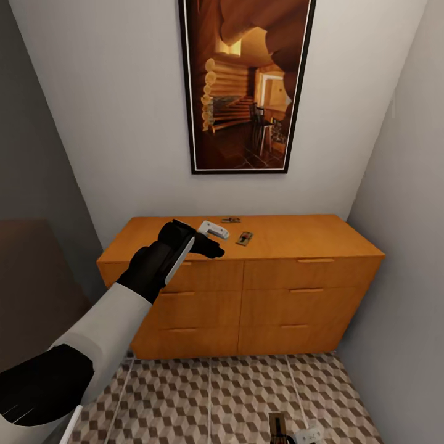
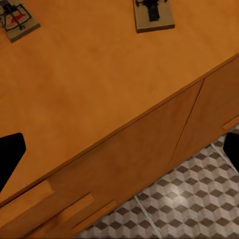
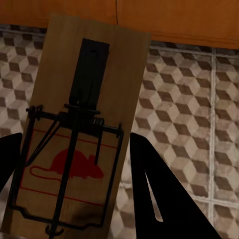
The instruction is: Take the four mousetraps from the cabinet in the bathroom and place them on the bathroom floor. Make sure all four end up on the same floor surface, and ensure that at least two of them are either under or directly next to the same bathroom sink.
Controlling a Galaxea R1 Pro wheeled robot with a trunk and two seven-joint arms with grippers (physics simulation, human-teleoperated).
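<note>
The cabinet fills the middle of the head view, above the cube-patterned bathroom floor. Two mousetraps lie on its top: one just right of the left tool, long axis pointing away, another behind. The left tool hovers released and is nearer them. The right tool grasps a third mousetrap well above the tiles.

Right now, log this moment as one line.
left tool: open, over cabinet top | right tool: shut on mousetrap, above bathroom floor | two mousetraps on cabinet top
</note>
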